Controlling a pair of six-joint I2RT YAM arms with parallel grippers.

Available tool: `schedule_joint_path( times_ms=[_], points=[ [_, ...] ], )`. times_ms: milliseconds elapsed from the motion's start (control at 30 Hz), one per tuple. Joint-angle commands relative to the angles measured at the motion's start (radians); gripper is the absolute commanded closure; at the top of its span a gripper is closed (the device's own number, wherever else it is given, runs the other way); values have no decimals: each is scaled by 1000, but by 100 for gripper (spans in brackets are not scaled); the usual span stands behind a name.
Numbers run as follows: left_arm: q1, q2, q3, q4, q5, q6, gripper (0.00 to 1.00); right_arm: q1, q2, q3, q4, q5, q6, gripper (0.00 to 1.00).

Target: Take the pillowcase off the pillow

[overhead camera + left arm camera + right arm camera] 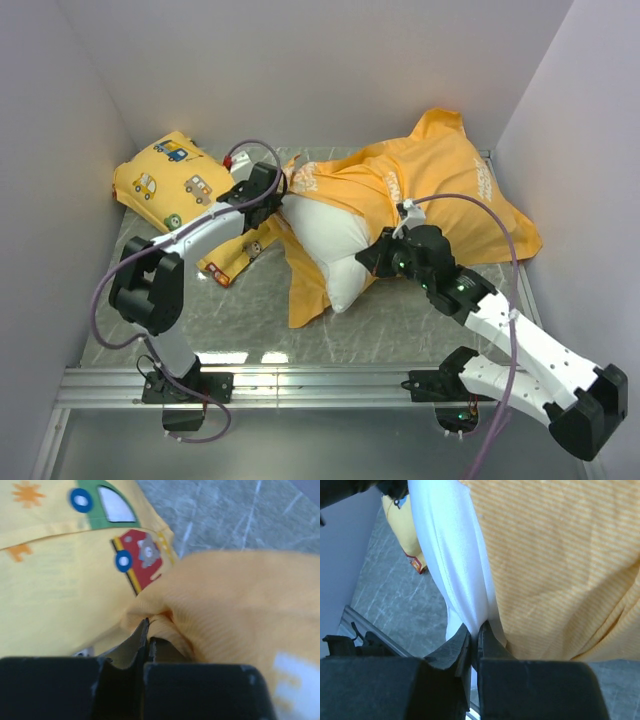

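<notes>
The orange pillowcase (440, 180) lies across the table's middle and right, its open end pulled back. The white pillow (335, 245) bulges out of that open end toward the front. My left gripper (272, 190) is shut on a fold of the pillowcase edge (165, 615) at the pillow's left end. My right gripper (372, 258) is shut on a pinch of the white pillow (465, 580), with the orange pillowcase (560, 565) right beside it. The Mickey print and the pillow's tag are hidden.
A smaller yellow pillow with car prints (170, 180) lies at the back left under my left arm, and shows in the left wrist view (60, 565). White walls close in on the left, back and right. A metal rail (300, 385) runs along the front edge.
</notes>
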Motion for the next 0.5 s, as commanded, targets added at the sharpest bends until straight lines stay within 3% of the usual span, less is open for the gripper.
schedule_joint_path(
  times_ms=[0, 167, 300, 467],
  points=[
    [111, 57, 82, 117, 25, 47, 100, -14, -115, 2, -83, 10, -2, 100],
    [157, 129, 129, 216, 180, 69, 89, -14, -161, 67, -149, -47, -22, 100],
    [171, 140, 161, 280, 261, 118, 71, -14, -179, 77, -184, -42, -39, 100],
    [174, 230, 270, 340, 517, 167, 54, -12, -132, 73, -147, -151, -40, 100]
  ],
)
